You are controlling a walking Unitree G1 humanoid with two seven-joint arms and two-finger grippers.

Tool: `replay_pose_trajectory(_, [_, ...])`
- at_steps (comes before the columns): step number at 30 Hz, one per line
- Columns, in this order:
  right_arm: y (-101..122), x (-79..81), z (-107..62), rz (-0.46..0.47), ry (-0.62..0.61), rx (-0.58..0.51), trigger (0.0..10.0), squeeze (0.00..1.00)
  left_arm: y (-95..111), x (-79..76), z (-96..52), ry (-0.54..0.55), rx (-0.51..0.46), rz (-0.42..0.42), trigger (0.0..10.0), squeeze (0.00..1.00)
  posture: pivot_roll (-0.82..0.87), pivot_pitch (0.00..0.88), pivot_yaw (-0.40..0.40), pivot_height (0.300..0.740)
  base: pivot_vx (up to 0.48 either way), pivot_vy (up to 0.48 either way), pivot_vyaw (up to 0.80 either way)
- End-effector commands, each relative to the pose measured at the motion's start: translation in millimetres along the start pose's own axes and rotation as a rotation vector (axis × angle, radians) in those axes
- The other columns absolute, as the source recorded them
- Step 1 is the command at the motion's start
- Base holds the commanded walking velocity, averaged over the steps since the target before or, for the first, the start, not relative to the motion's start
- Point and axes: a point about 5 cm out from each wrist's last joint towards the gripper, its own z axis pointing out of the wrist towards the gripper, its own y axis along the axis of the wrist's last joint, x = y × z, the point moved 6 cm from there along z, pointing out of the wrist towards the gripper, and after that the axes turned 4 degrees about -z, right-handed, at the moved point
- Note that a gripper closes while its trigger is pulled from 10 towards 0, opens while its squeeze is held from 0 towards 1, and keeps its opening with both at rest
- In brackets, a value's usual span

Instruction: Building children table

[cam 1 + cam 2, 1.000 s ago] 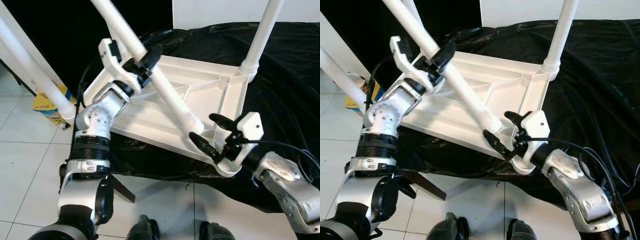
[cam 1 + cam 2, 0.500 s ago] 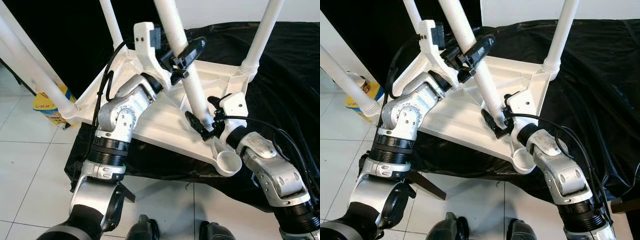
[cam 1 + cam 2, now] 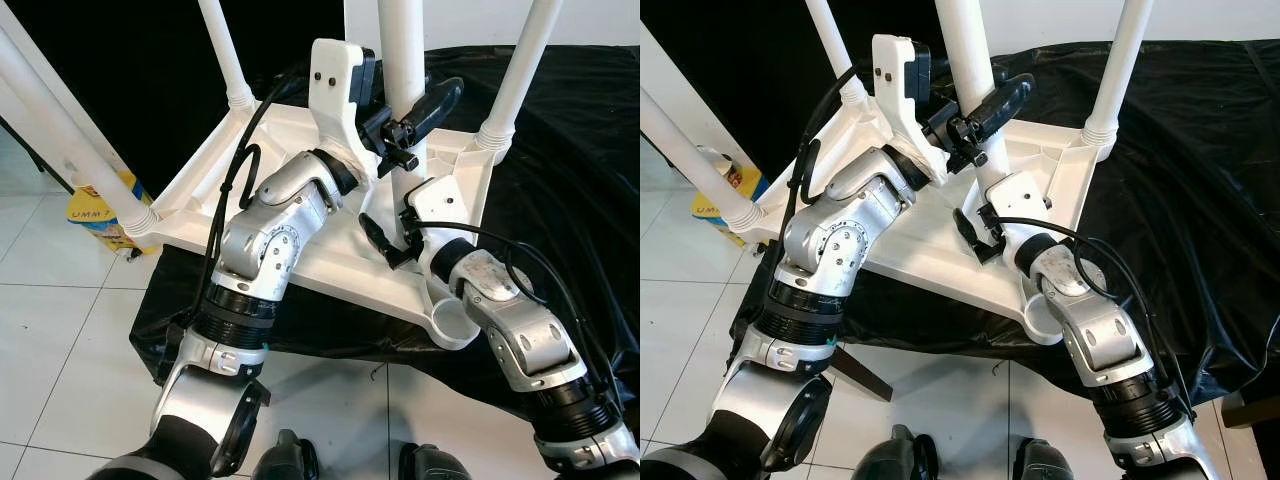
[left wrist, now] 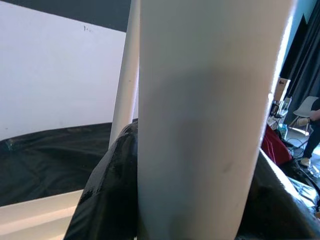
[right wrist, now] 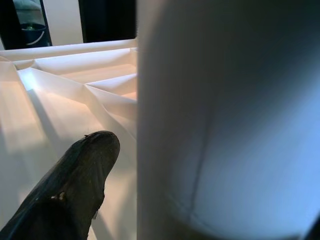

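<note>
A white children's table top (image 3: 300,255) lies upside down on a black cloth (image 3: 580,200). Three white legs stand in its corners: back left (image 3: 222,50), front left (image 3: 60,130) and back right (image 3: 525,70). The front right socket (image 3: 452,322) is an open round cup. A fourth, loose leg (image 3: 400,50) stands nearly upright over the underside. My left gripper (image 3: 420,105) is shut on its middle, and my right gripper (image 3: 395,235) is open around its lower end. Up close, the leg (image 4: 200,125) has black fingers (image 4: 105,190) pressed against it. The right wrist view has the leg (image 5: 225,125), one finger (image 5: 70,190) and the ribbed underside (image 5: 65,75).
A yellow-labelled package (image 3: 100,215) lies on the white tile floor (image 3: 60,330) by the table's left corner. A dark slanted strut (image 3: 245,378) pokes out under the cloth. A white panel (image 3: 470,20) stands behind. A person (image 4: 314,125) and a chair are far off.
The loose leg has swung from slanting left to nearly upright. My left arm rose and moved right with it. My right gripper moved from beside the front right socket and is open around the leg's lower end.
</note>
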Motion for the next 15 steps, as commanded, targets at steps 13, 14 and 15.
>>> replay_pose_trajectory(13, [-4, 6.9, 5.4, 0.015, 0.01, 0.012, 0.0, 0.0, 14, -33.6, 11.8, -0.109, -0.072, -0.007, 10.0, 0.0, 0.01, 0.098, 0.069, 0.74, 0.0, 0.0, 0.0])
replay_pose_trajectory(14, [-4, 6.2, 5.4, 0.035, 0.002, 0.013, 0.0, 0.0, 15, -33.8, 12.0, -0.108, -0.078, -0.007, 10.0, 0.0, 0.01, 0.101, 0.069, 0.74, 0.0, 0.0, 0.0])
replay_pose_trajectory(15, [-4, 6.2, 5.4, 0.035, 0.002, 0.013, 0.0, 0.0, 15, -33.8, 12.0, -0.108, -0.078, -0.007, 10.0, 0.0, 0.01, 0.101, 0.069, 0.74, 0.0, 0.0, 0.0])
